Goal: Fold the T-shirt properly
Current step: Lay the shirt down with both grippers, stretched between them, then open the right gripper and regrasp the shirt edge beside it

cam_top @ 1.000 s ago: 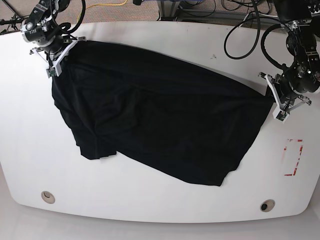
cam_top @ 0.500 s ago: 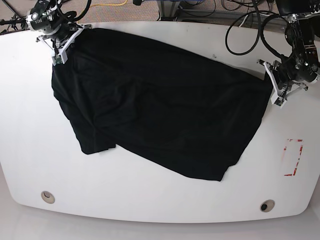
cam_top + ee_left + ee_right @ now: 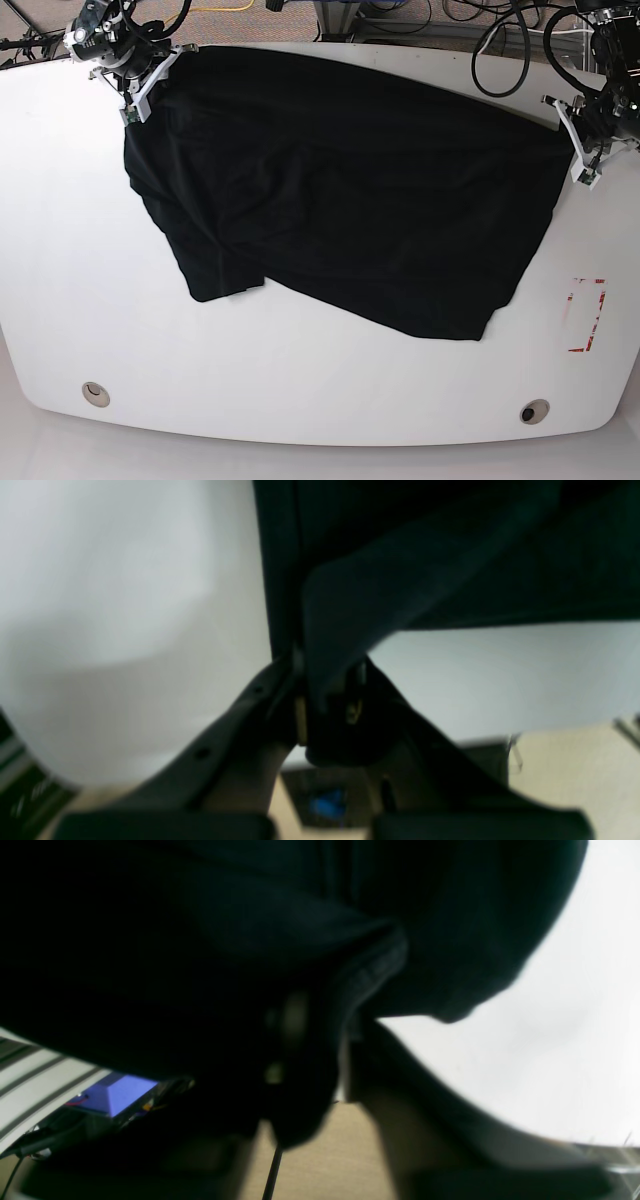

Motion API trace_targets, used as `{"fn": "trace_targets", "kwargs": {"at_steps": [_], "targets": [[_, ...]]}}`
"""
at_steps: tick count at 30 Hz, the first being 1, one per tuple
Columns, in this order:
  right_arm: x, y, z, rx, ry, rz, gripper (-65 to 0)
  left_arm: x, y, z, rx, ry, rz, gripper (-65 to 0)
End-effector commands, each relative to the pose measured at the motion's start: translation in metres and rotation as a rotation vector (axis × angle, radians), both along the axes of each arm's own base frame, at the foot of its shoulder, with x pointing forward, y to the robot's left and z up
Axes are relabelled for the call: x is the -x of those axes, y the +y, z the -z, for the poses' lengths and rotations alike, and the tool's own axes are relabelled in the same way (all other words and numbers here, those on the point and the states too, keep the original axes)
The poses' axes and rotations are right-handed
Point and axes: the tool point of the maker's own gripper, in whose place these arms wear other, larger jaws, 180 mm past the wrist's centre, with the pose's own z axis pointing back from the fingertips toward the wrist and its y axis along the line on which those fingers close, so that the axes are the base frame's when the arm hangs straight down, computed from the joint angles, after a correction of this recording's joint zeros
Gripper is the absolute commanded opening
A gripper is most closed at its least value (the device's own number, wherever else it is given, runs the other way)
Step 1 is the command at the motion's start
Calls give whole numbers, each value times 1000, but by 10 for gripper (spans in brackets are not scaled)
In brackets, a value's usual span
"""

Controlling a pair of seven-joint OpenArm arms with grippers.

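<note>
Overhead, the white worktop [image 3: 320, 380] fills nearly the whole room view, a broad rounded slab with a small round fitting [image 3: 95, 393] set near its front left corner and another [image 3: 533, 411] near the front right. A red and white marked rectangle [image 3: 586, 314] sits on the bare right side, well apart from the cloth. Beyond the far edge lie brownish floor and a tangle of black cables [image 3: 510, 55].

The T-shirt [image 3: 340, 185] is spread black across the far half of the worktop, stretched between the two arms, its near hem sagging toward the front right and a sleeve [image 3: 222, 280] hanging down at the front left.

The right gripper [image 3: 140, 85] holds the cloth at the far left corner; in its wrist view the jaws are slightly open around a bunched fold of T-shirt [image 3: 320, 940], though the picture is dark and blurred. The left gripper [image 3: 583, 150] grips the far right edge, and its wrist view shows the jaws closed narrow on a flap of T-shirt [image 3: 425, 545] over pale worktop [image 3: 125, 580], with beige floor [image 3: 575, 770] past the edge.
</note>
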Motion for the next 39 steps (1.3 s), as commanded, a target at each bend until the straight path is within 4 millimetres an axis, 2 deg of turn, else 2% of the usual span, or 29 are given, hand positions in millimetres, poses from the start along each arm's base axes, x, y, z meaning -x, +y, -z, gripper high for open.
{"fn": "trace_targets", "kwargs": {"at_steps": [1, 2, 5, 10, 15, 17, 19, 23, 28, 34, 39], "targets": [[-3, -3, -6, 11, -21, -6, -376, -8, 4, -10, -16, -37, 11, -650], [-7, -3, -10, 10, -38, -6, -320, -4, 4, -8, -16, -25, 10, -650], [-17, 2, -18, -24, -88, -3, -209, 1, 4, -6, -15, -13, 10, -650], [-39, -5, -43, -94, -214, 57, -113, 2, 3, -5, -12, -9, 12, -650], [-57, -23, -61, -106, -289, 123, -106, 3, 2, -2, -11, 0, 12, -650], [-65, -31, -66, -90, -311, 141, -105, 3, -1, -1, -9, 4, 23, -626], [-72, -35, -70, -78, -322, 151, -101, 2, -2, 0, -8, 7, 31, -585], [-80, -42, -73, -40, -297, 142, -95, 1, -3, -1, -8, 5, 33, -440], [-75, -45, -73, -29, -242, 118, -95, 1, -3, -2, -9, 2, 34, -279], [-55, -39, -65, -72, -207, 111, -95, 1, -3, -2, -8, 0, 34, -271], [-59, -42, -71, -89, -275, 138, -95, 1, -3, -2, -8, 0, 34, -267]]}}
